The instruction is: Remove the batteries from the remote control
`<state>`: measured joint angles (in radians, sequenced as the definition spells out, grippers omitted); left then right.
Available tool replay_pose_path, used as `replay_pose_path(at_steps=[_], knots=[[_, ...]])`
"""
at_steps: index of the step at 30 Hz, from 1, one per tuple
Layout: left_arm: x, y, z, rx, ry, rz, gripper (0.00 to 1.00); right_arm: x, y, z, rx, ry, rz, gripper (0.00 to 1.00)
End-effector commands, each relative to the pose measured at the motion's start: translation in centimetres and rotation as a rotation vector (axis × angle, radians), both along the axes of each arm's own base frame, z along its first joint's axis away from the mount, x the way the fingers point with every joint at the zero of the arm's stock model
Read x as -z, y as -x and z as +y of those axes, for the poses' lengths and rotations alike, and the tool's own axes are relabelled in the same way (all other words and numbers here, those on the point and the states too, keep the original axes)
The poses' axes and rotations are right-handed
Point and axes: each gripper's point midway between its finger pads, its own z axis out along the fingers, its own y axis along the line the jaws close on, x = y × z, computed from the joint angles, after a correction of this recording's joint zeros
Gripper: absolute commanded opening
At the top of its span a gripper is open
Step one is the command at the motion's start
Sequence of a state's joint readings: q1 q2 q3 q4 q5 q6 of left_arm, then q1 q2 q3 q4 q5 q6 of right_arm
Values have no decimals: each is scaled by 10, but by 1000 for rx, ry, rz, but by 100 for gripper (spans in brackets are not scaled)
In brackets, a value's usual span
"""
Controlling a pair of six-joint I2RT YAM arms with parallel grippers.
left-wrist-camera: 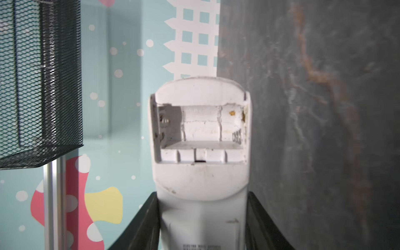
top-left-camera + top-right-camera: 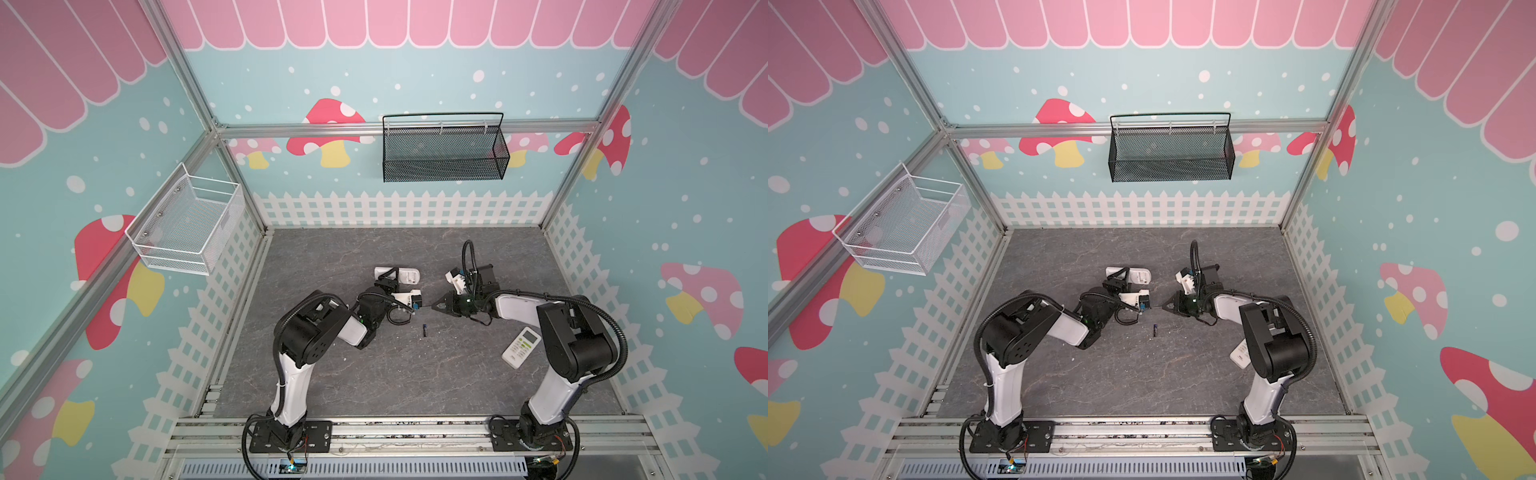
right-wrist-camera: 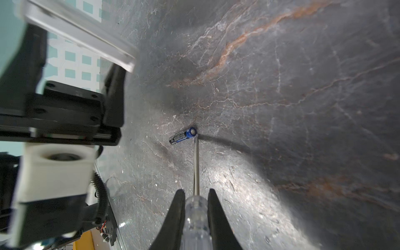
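Now, left fingers (image 1: 145, 223) clamp the white remote (image 1: 201, 186) — compartment empty. Right fingers (image 3: 216, 216) clamp the screwdriver (image 3: 195, 216). Blue battery (image 3: 183, 135) lies loose on the counter (image 2: 374, 374) between arms — likely light, stiff, slick, rolls; pinch mid-barrel.

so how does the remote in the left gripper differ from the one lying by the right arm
The held remote is clamped in the left gripper; the loose remote lies free on the table. The held remote shows its back, battery bay open and empty; the loose remote shows its buttons and screen. Both are white.
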<state>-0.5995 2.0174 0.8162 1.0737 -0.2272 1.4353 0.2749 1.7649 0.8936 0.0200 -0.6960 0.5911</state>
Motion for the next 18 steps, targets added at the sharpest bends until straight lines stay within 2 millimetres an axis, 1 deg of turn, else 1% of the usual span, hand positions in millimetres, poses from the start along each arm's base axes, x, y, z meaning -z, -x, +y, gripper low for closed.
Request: replay_pose_path(at_steps=[1,2,3,5,6,7,9,11,14,16,18], knots=[[-12,-7,23,-110,13,91,0,-7,-2,-2,-3,16,-32,0],[-14,-5,27,-127,27,135,0,-9,-2,-4,-2,29,-49,0],[-18,-4,34,-168,39,169,0,-10,-2,-6,0,41,-58,0],[-19,2,47,-247,63,306,0,-15,-2,-10,7,61,-80,0],[-25,5,52,-283,108,358,0,-18,-2,-10,8,61,-90,0],[-29,11,59,-322,158,432,0,-23,-2,-11,9,62,-107,0],[-30,26,71,-395,249,590,0,-31,-4,-16,26,85,-143,0],[-22,49,81,-459,320,751,0,-40,-7,-26,69,135,-181,0],[-7,78,100,-547,365,886,0,-54,-9,-45,144,193,-237,0],[4,91,110,-576,409,950,2,-60,-6,-60,193,253,-259,0],[14,98,119,-606,453,1008,4,-63,0,-77,230,332,-237,0]])
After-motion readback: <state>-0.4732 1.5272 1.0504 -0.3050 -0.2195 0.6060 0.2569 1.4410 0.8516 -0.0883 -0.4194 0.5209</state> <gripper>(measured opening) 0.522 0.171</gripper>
